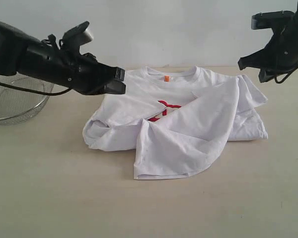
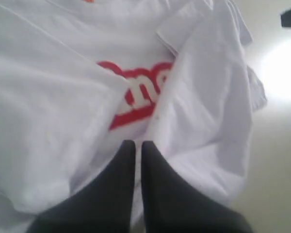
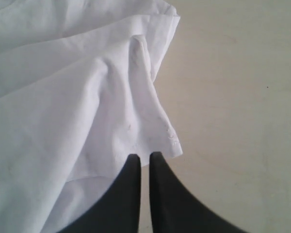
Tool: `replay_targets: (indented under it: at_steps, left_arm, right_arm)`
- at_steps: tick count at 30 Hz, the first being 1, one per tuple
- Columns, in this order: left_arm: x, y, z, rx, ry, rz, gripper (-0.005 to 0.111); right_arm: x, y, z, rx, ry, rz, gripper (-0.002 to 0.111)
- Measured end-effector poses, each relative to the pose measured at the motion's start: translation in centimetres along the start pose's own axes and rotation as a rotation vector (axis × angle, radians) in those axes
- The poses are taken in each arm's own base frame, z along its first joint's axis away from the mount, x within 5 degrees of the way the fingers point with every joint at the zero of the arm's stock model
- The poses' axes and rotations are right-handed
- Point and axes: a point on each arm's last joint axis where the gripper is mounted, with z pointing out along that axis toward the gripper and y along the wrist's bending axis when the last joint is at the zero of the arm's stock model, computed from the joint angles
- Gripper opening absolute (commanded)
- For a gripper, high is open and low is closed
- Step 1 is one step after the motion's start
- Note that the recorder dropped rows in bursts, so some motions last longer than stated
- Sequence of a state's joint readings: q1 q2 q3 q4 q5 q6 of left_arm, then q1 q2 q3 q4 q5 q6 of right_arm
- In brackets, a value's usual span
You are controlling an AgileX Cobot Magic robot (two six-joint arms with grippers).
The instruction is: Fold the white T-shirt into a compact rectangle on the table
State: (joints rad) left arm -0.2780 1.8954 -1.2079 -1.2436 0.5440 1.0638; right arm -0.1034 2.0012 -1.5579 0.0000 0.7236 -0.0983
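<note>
**White T-shirt half folded at frame centre, both grippers shut and empty**

The white T-shirt (image 1: 188, 124) lies on the table (image 1: 64, 203) in the middle of the exterior view, collar toward the top of the frame. It is partly folded. A big flap from the right side is pulled diagonally across the front, its corner ending at lower centre. The left side is turned inward too and bunches up at the lower left. The red lettering (image 1: 164, 110) only peeks out between the two flaps, and the left wrist view shows the same (image 2: 138, 92). An orange tag (image 1: 166, 78) shows at the collar. The fold is wrinkled and uneven, not a rectangle yet.

The left gripper (image 1: 120, 82) sits over the shirt's upper left shoulder area. Its jaws are clenched, with only a thin slit between the fingers in the wrist view (image 2: 138, 145) and no cloth between them.

The right gripper (image 1: 248, 62) is raised at the upper right of the frame, above and beside the shirt's right sleeve. Its jaws are also clenched and carry nothing. In its wrist view (image 3: 145, 158) the tips point at a loose hem corner of the shirt (image 3: 87, 97).

A wire basket (image 1: 10, 106) stands at the left edge of the frame, apart from the shirt.
</note>
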Motion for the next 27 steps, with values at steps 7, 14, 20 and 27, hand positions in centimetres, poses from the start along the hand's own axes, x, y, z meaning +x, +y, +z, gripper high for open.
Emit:
replay_targets:
  at_steps: [7, 14, 20, 27]
  left_arm:
    - [3.3, -0.9, 0.0, 0.139, 0.221, -0.035, 0.005]
    - [8.2, -0.1, 0.2, 0.111, 0.348, -0.125, 0.007]
    - [8.2, 0.2, 0.3, 0.087, 0.333, -0.131, 0.044]
    - [9.7, 1.1, 2.3, 0.105, 0.356, -0.256, 0.06]
  right_arm:
    - [0.0, 0.0, 0.0, 0.0, 0.004, -0.018, 0.001]
    - [0.2, 0.0, 0.0, -0.003, 0.024, -0.022, 0.001]
    - [0.2, 0.0, 0.0, -0.003, 0.026, -0.022, 0.001]
    - [0.3, 0.0, 0.0, -0.003, 0.028, -0.022, 0.001]
